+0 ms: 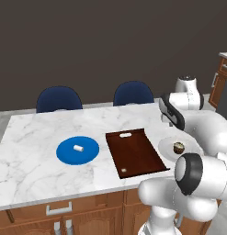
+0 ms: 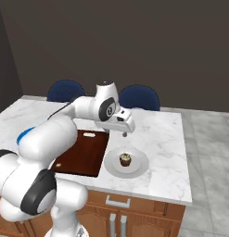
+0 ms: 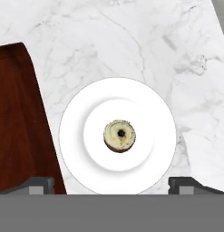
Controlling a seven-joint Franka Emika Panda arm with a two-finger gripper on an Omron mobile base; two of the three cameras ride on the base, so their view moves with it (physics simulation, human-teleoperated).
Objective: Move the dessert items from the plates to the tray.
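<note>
A small brown cupcake (image 3: 119,135) with a pale top sits in the middle of the white plate (image 3: 77,149), right of the dark wooden tray (image 3: 18,122). My gripper (image 3: 112,186) hangs open straight above this plate, its fingertips (image 3: 38,185) wide apart and holding nothing. From the right base view the gripper (image 2: 125,134) hovers above the cupcake (image 2: 125,159). A white marshmallow (image 1: 78,148) lies on the blue plate (image 1: 66,153), left of the tray (image 1: 135,151). The arm partly hides the white plate (image 1: 166,147) and cupcake (image 1: 178,147).
Everything stands on a marble island counter (image 1: 32,137) with wooden drawers below. Two blue chairs (image 1: 59,98) (image 1: 133,93) stand behind its far edge. A wooden cabinet (image 1: 221,78) is at the far right. The tray holds nothing but its two white handle marks.
</note>
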